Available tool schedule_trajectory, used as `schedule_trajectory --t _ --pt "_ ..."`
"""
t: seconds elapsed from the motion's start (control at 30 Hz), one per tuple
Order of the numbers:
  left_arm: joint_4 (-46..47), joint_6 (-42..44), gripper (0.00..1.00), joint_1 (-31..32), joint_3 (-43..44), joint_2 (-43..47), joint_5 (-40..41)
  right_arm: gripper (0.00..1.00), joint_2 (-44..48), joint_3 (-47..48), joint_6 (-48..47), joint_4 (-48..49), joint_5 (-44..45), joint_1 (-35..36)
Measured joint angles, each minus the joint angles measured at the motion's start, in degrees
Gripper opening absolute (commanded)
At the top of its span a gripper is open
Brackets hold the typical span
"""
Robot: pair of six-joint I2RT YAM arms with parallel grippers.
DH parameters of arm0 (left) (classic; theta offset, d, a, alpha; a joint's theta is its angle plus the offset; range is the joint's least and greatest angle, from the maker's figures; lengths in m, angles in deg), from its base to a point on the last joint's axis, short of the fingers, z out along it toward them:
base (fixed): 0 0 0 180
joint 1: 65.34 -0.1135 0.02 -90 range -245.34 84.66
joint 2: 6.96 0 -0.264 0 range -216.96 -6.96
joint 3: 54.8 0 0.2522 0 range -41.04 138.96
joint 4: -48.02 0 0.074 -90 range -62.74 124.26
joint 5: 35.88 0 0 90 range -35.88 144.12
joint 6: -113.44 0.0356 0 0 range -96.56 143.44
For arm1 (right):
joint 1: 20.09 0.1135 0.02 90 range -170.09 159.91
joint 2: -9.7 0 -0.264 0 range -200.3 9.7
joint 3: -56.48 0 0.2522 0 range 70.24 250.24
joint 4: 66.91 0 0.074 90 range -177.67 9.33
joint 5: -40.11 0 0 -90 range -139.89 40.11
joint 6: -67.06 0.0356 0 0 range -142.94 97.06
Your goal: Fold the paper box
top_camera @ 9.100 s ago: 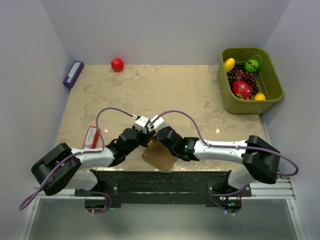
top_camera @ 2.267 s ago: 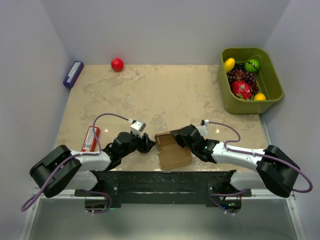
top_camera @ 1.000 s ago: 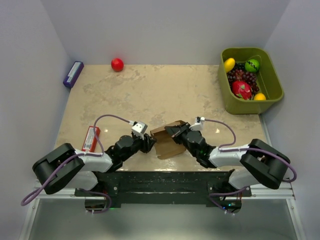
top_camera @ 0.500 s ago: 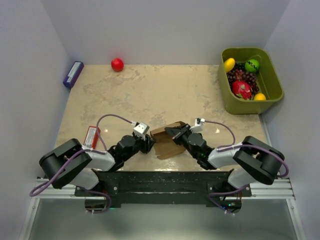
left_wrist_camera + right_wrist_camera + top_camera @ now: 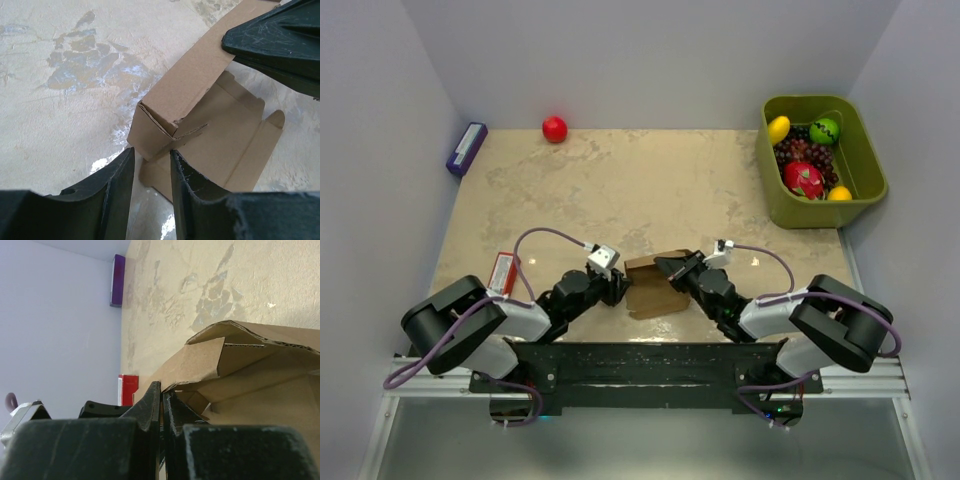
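The paper box [image 5: 653, 290] — a small, plain brown cardboard blank with creased panels and tabbed flaps — lay on the mottled tan table [image 5: 620, 180], directly between the two claws. The right claw [image 5: 665, 266] was pinched tight on the top edge of one long side wall and held that wall upright. The wall's far end met a short end panel at a creased corner, just ahead of the left claw [image 5: 152, 167]. That claw's jaws stood narrowly parted and gripped nothing, with the corner at their mouth.

The step in hand looked like raising the side wall and squaring its corner. The next move probably called for the left claw to close on or press that end panel, tucking it in while the right claw kept the wall upright.

A couple of seconds earlier the blank had already stood raised in about the same spot, and the left claw had already been beside the box's corner.
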Motion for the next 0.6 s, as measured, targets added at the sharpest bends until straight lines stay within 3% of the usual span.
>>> schedule_trajectory --t 0.37,0.6 --pt "-2.25 4.59 0.57 -4.04 -0.55 3.54 -3.26 0.00 0.94 4.00 -0.44 -8.26 1.29 0.00" --pt "-2.29 5.60 0.56 -5.05 -0.79 4.79 -5.22 0.00 1.01 4.63 -0.44 -12.00 1.62 0.00"
